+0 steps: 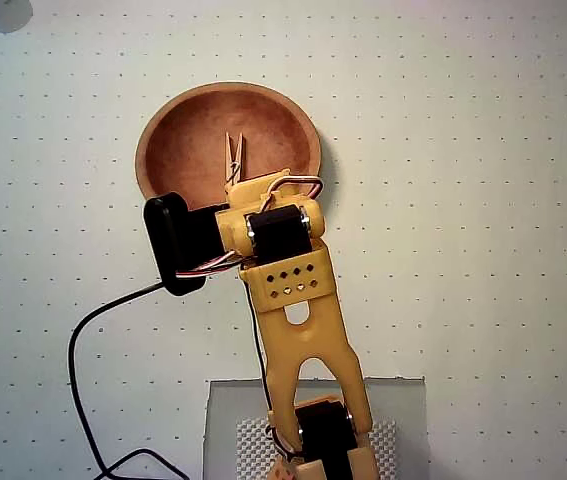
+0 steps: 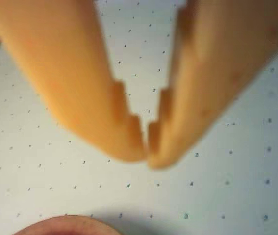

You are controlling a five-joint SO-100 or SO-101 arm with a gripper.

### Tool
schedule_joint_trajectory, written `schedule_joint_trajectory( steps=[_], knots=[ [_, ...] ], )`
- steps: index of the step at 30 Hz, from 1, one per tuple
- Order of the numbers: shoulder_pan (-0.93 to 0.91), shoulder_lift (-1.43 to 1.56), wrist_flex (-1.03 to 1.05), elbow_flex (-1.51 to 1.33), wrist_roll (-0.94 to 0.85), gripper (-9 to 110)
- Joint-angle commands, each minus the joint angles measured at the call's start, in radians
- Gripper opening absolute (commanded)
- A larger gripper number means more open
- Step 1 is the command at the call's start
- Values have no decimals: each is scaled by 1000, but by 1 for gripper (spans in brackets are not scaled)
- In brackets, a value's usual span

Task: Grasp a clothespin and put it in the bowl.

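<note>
In the overhead view, the clothespin (image 1: 234, 157) lies inside the bowl (image 1: 163, 130), a little below the bowl's middle and close to the near rim where the arm covers it. Its long axis runs almost straight up and down the picture, with the two slim light-wood prongs spread slightly at the upper end and the lower end meeting the arm's yellow head, so that end is partly hidden. The bowl is round and shallow, mottled reddish-brown inside with a paler tan rim, and it sits on a white table (image 1: 483, 200) printed with a regular grid of small dots. The arm (image 1: 298, 300) is of smooth yellow plastic with black motor blocks, a black camera housing at its left and a black cable (image 1: 78, 350) curling off over the table. In the wrist view, the gripper (image 2: 147, 154) fills the upper frame as two blurred orange fingers (image 2: 80, 83) with stepped inner edges; their tips meet with nothing between them, and the bowl's rim (image 2: 65, 226) shows at the bottom edge.
</note>
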State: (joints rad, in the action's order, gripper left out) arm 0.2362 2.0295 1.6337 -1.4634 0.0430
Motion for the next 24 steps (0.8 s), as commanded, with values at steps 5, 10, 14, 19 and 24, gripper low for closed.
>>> schedule_joint_trajectory(
  steps=[5, 10, 14, 19, 24],
  knots=[
    [-112, 341, -357, -413, 12, -1],
    [-123, 595, -660, -842, 11, -1],
    [-124, 721, -833, -1074, 12, -2],
    [-172, 856, -939, -1273, 12, -2],
    [-192, 940, -940, -1365, 12, -2]
  ],
)
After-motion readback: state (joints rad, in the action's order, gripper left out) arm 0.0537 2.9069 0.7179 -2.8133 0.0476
